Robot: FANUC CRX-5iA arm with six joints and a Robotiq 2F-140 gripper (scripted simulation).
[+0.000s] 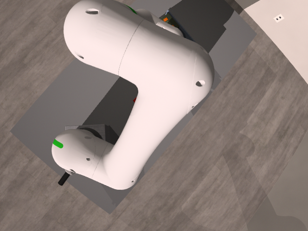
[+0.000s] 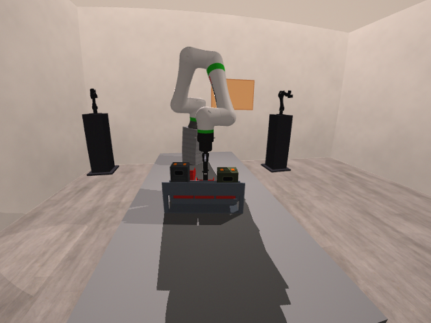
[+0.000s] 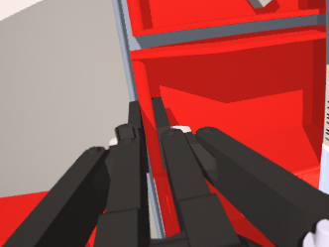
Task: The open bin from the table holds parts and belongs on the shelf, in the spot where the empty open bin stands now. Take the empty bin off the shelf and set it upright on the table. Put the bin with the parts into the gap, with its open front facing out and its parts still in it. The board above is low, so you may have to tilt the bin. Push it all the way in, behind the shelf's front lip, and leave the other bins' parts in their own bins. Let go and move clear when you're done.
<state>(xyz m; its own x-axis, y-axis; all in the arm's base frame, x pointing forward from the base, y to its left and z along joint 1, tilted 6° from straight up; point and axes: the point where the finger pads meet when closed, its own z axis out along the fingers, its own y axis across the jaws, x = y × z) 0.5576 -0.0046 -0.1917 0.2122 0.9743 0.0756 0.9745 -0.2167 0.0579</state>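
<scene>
White rounded arm point(image 2: 187, 82), green bands at joints. Small dark holes in the shell. Black linkage gripper point(image 3: 151, 113).
</scene>
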